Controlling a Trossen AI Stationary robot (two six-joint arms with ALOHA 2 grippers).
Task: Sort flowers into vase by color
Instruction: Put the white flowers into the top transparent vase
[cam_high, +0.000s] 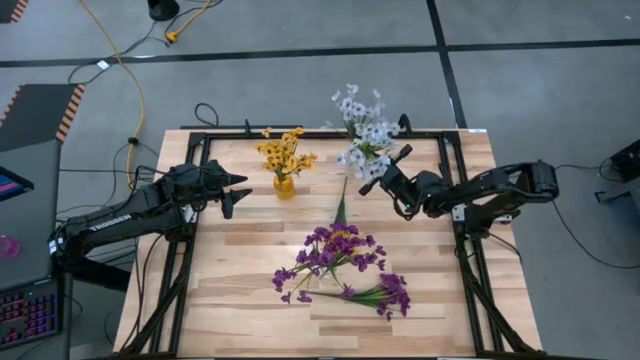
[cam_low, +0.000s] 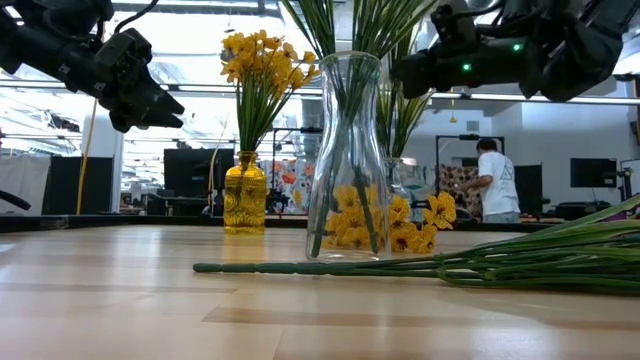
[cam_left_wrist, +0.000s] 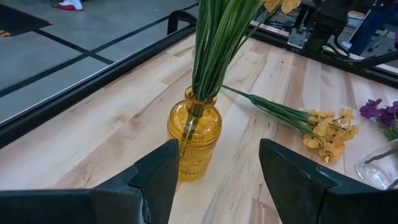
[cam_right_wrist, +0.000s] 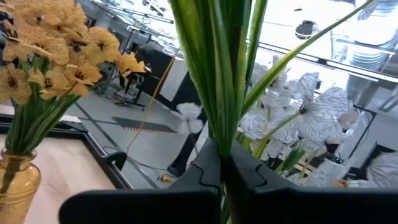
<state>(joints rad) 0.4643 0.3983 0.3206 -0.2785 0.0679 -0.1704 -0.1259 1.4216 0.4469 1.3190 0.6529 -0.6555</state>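
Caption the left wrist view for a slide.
Open left gripper faces the amber vase of green stems; a yellow sprig lies beyond.

A robotics lab or workshop: a pale wooden bench on grey concrete floor with taped lines, a trailing yellow cable, dark monitors behind.

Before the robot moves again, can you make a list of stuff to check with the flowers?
1. Right gripper shut on the white flowers' green stems: ok.
2. Those stems reach into the clear vase: ok.
3. Left gripper open and empty, beside the yellow vase: ok.
4. Yellow vase upright with yellow flowers in it: ok.
5. Purple flowers sorted: not ok, some still lie on the table.
6. A yellow sprig lies loose on the table: not ok.
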